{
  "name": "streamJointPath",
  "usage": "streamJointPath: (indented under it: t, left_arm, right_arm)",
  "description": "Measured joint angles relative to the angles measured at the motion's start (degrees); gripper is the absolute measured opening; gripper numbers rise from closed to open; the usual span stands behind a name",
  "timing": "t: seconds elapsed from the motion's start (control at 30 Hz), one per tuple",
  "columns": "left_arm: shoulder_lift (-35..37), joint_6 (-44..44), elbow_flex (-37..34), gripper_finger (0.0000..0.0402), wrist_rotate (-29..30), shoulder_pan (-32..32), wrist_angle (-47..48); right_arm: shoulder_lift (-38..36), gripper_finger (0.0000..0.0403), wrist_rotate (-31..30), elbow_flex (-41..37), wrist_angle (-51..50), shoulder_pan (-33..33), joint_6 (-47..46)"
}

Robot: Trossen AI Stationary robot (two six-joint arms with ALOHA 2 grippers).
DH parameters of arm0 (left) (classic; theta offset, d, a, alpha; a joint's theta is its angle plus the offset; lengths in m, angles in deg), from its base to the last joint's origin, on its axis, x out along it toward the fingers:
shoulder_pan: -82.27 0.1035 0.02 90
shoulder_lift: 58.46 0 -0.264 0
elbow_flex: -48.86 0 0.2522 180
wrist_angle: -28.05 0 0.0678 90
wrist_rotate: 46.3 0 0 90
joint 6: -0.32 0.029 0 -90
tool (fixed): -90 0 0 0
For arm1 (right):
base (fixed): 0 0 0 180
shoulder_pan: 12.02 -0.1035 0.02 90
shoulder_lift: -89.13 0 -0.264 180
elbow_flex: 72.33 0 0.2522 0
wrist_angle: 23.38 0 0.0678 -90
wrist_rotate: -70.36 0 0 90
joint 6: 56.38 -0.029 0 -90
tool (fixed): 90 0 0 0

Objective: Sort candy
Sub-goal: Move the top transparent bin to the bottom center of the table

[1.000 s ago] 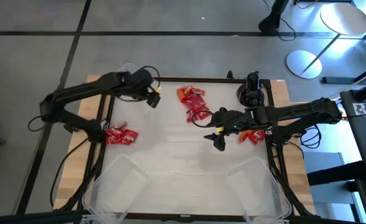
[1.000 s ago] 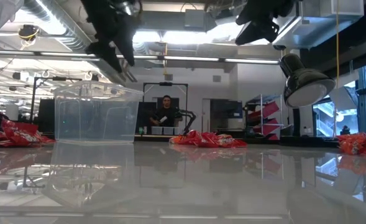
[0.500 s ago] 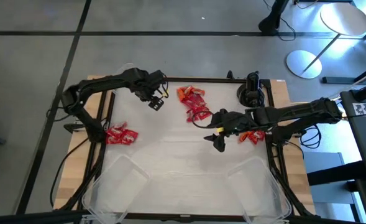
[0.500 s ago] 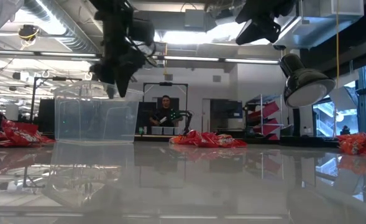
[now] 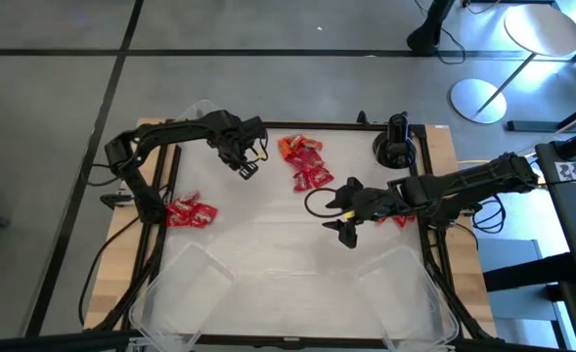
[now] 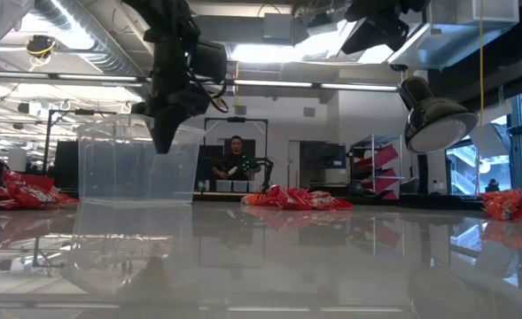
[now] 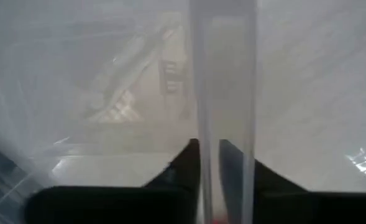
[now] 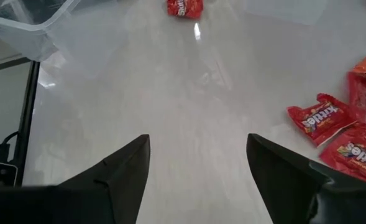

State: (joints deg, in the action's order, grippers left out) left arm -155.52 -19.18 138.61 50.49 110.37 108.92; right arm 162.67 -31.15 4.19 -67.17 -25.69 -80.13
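Observation:
Candy lies in three red heaps: far centre [image 5: 302, 161], left [image 5: 190, 211] and right [image 5: 397, 217], the right one partly under my right arm. My left gripper [image 5: 245, 168] points down over a clear plastic bin [image 6: 136, 168] that stands on the table, and is shut on its wall. My right gripper [image 5: 344, 231] hangs open above bare table right of centre, with red packets [image 8: 319, 121] beside it and nothing between its fingers. My left gripper pinches the clear bin's upright wall at its top edge [image 7: 223, 93], one finger [image 7: 186, 158] on each face of the wall. The fingers come from above, pointing down. The bin stands upright with its bottom on the table.
Two more clear bins [image 5: 195, 279] [image 5: 400, 284] sit at the table's near edge. A black lamp stands at the far right. The table's middle [image 5: 278, 235] is bare. A person shows far off in the room [image 6: 236, 155].
My left gripper has sunk from high above the table to the clear bin's rim, tipping to point straight down, and has shut on the wall. My right gripper has drifted slightly toward the near edge, still open.

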Motion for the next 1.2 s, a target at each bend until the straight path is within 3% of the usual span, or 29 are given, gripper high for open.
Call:
streamJointPath:
  t: [0.4,0.73,0.97,1.2]
  left_arm:
    - [2.0,-1.7,1.1,0.0007,2.9,-6.1,4.4]
    - [2.4,-9.0,12.3,0.0005,5.6,-18.0,12.6]
    - [2.4,-19.4,18.4,0.0004,6.2,-26.7,15.6]
    - [1.5,-26.0,21.4,0.0004,6.0,-36.6,15.0]
  right_arm:
    - [-0.2,0.0264,-0.1,0.0,2.6,0.1,-0.4]
    - [-4.3,0.0264,-3.5,0.1,2.9,0.2,-6.4]
    - [-10.4,0.0264,-4.2,0.1,0.0,0.2,-7.5]
    - [-14.7,0.0264,-11.9,0.1,-3.3,0.2,-7.5]
